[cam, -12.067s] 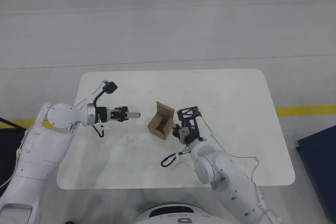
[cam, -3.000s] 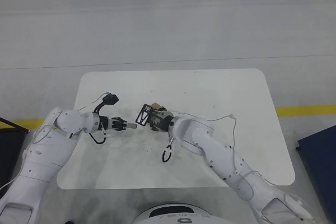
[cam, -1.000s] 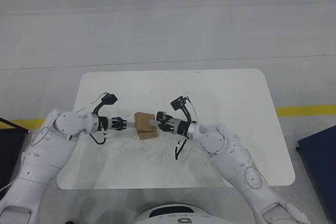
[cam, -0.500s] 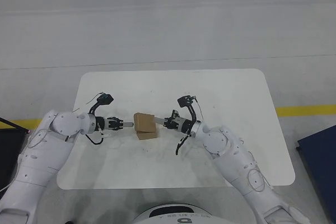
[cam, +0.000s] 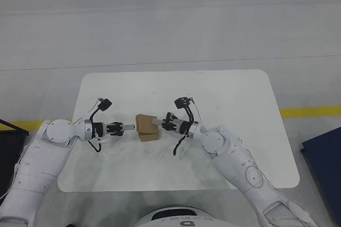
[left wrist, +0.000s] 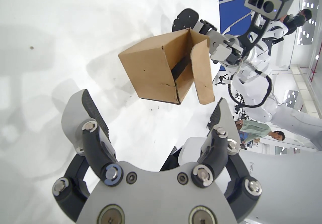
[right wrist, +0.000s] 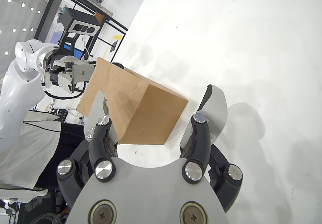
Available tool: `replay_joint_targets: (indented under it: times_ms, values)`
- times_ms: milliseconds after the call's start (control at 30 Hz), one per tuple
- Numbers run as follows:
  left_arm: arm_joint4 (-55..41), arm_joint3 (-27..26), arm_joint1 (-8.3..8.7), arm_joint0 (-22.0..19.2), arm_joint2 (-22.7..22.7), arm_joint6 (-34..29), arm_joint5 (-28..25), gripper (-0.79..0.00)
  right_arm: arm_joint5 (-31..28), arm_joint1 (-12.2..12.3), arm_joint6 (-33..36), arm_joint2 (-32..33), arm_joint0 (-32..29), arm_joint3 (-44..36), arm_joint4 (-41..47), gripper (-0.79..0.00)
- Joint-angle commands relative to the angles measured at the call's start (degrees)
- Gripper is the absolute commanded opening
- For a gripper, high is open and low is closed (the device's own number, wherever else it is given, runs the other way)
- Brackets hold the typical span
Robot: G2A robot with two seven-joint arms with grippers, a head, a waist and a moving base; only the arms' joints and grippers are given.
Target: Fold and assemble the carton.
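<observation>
Cardboard carton [cam: 146, 128] sat on the smooth white table [cam: 227, 102] at the centre of the top view, between the left gripper [cam: 127, 127] and the right gripper [cam: 159, 123], both spread wide and clasping nothing. From the left wrist its open end showed, one round-tipped flap [left wrist: 201, 69] hanging loose beside a dark slit; the right wrist saw only closed, creased brown faces with crisp edges, one corner lying between its jaws, contact unclear

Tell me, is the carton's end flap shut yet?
No: in the left wrist view the carton has its flap swung out, leaving a dark gap into the inside.
</observation>
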Motion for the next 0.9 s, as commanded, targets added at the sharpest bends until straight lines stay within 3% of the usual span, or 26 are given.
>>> replay_joint_targets:
  times_ms: [0,200,367,500,567,867]
  values:
    - [0.42,1.58,-0.64,-2.31,2.5,0.0,1.14,0.0,0.01,-0.02,0.05,-0.16,0.21,0.31,0.0,-0.135]
    - [2.65,5.53,-1.99,-7.63,6.92,-0.25,2.53,0.0,0.67,-0.09,0.37,-0.53,0.55,0.93,0.79,-0.145]
    - [1.14,7.3,-1.8,-8.16,5.57,0.06,0.75,0.0,0.51,-0.04,-0.04,-0.52,0.51,1.07,1.09,-0.163]
    - [1.17,6.9,-1.4,-7.35,4.47,-0.13,0.17,-0.191,0.38,-0.03,0.0,-0.65,0.61,1.17,1.41,-0.175]
    - [1.21,6.21,-1.33,-6.98,4.4,-0.16,0.16,-0.243,0.44,-0.07,0.12,-0.8,0.84,1.43,1.64,-0.151]
    - [2.14,4.63,-1.87,-7.78,6.42,0.71,2.11,-0.185,0.07,-0.25,0.44,-1.55,1.69,2.27,2.69,-0.126]
